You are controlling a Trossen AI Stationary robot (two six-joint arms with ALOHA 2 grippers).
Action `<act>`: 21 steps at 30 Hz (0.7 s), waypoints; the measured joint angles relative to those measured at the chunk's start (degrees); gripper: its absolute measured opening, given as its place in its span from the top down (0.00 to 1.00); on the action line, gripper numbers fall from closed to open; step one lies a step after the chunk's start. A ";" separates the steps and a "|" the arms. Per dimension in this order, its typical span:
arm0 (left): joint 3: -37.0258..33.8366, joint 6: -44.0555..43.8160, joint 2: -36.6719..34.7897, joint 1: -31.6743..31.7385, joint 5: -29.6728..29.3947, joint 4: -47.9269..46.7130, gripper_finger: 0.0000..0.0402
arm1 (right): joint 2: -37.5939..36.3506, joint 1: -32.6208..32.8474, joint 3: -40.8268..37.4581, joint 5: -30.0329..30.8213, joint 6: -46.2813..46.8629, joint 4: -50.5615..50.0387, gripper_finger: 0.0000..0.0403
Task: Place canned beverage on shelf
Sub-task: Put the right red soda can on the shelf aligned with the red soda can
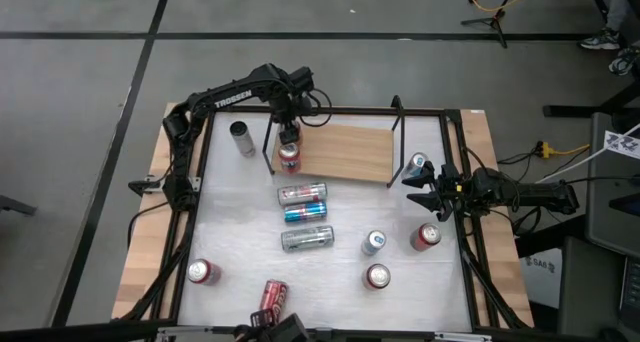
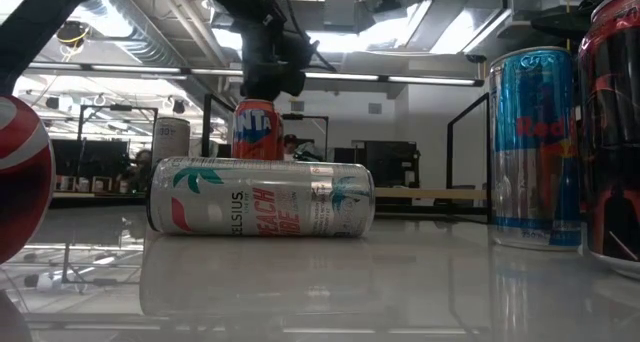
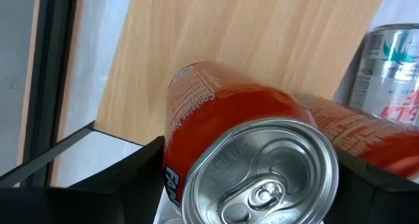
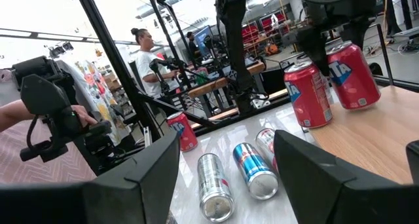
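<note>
My left gripper [image 1: 289, 142] clamps an orange Fanta can [image 1: 289, 158] upright over the left end of the shelf [image 1: 345, 152] — the wooden board at twelve o'clock on the table [image 1: 240, 222]. My right gripper [image 1: 424, 195] waits at three o'clock, fingers apart and empty — a blue can [image 1: 417, 166] just beside it.

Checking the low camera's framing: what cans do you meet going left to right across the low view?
Red can at the edge → lying Celsius can → upright blue-silver can → dark red can.
</note>
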 joint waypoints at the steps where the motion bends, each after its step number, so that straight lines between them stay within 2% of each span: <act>1: 0.00 0.13 0.00 -0.05 0.05 -0.17 0.25 | 0.00 0.00 0.00 0.01 0.02 0.01 0.41; 14: 0.00 0.02 0.00 -0.14 -0.34 -0.23 0.25 | -0.02 0.00 0.00 0.01 0.02 0.01 0.41; 21: 0.00 -0.22 -0.03 -0.22 -0.38 0.12 0.19 | 0.00 0.00 0.00 0.01 0.01 0.01 0.41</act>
